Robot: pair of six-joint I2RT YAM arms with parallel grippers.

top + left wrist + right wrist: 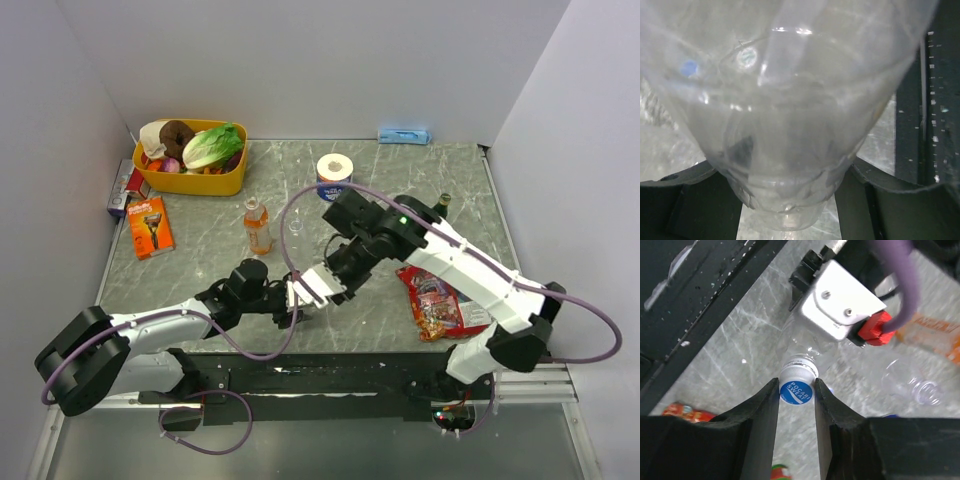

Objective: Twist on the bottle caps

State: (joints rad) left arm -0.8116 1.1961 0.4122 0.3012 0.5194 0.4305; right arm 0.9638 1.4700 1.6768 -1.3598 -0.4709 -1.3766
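Cap (796, 392) sits on the neck of the clear bottle (785, 125) near the table's front edge, and we see the right gripper (796, 389) clenched on it. The left gripper (785, 200) grasps that bottle's body. At eleven o'clock from it in the top view stands the orange drink bottle (257, 226), upright and well apart.

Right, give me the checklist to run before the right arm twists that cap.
1. Left jaws hold the clear bottle: ok, one jaw on either side of it.
2. The blue cap sits between the right jaws: ok, both are against its rim.
3. The cap is on the bottle's neck: ok.
4. Threads engaged and cap square: cannot tell.
5. The second clear bottle is out of the way: ok, standing on the table off to one side.
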